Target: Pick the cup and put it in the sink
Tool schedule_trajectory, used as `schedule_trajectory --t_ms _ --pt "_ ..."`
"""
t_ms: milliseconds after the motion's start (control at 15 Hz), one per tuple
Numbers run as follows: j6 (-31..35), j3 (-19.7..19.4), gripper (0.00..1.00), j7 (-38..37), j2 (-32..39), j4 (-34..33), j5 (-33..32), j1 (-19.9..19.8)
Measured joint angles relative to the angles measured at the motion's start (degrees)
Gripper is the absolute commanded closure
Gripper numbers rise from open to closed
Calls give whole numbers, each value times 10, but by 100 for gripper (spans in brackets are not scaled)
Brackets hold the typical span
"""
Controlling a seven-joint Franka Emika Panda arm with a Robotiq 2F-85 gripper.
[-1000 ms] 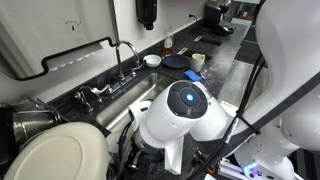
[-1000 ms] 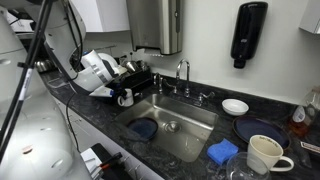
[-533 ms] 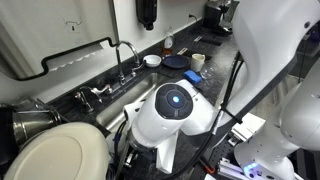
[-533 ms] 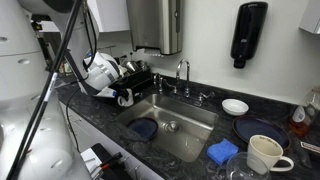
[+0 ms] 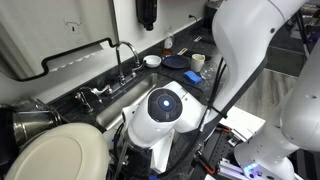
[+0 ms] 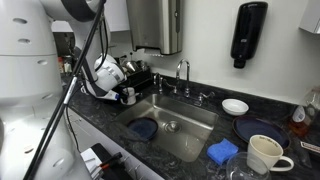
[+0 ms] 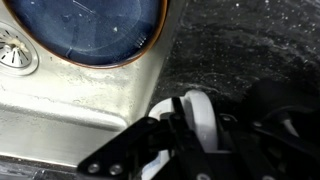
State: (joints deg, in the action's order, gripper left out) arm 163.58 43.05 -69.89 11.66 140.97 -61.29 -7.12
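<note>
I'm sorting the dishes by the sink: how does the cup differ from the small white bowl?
The cup is tall, cream and has a handle; the bowl is low, white and has none. The cup stands at the front, the bowl back by the wall. Both sit upright on the dark counter.

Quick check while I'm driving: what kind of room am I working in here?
Most likely a kitchen: a steel sink with a faucet set in a dark stone counter, a cup, bowl and plate beside it, and a wall soap dispenser.
</note>
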Motion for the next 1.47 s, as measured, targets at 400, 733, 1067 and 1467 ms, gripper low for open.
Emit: schedule_trajectory --t_ms 400,733,1067,1467 --pt "0 -9 96 -10 10 -7 -15 4" --pt "3 -9 96 -13 -38 2 8 -16" --pt "10 -34 96 24 -174 60 104 -52" --pt "10 -128 96 73 -237 131 142 -57"
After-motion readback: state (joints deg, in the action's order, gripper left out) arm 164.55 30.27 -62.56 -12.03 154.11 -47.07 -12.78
